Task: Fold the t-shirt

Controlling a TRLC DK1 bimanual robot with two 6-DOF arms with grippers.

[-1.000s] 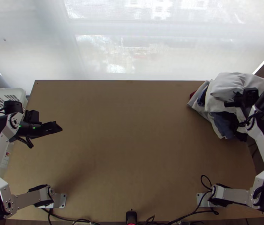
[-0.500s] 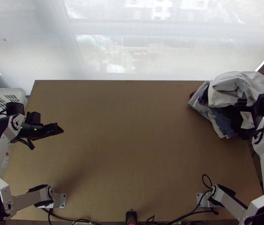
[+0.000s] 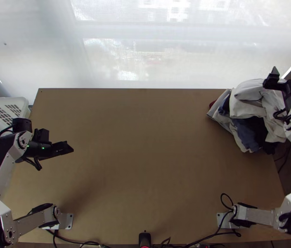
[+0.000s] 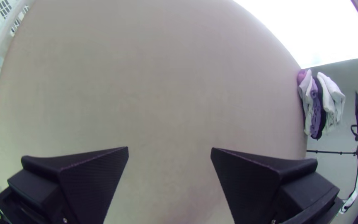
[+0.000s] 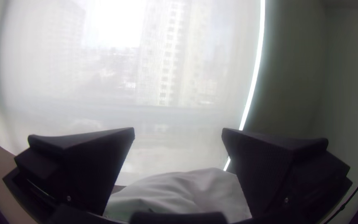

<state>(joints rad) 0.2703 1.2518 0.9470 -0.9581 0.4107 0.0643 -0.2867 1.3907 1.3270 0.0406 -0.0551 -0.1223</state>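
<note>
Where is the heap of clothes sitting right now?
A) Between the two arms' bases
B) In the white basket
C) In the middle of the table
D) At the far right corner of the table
D: the heap of clothes lies bunched at the far right corner of the wooden table, across from the white basket on the left.

Rectangular light wooden table, top surface. At the far right corner lies a bunched pile of white, slate-blue and black cloth, extending past the right edge. Near edge: silver-grey metal base plate at left, matching plate at right, thin black cables between.
</note>
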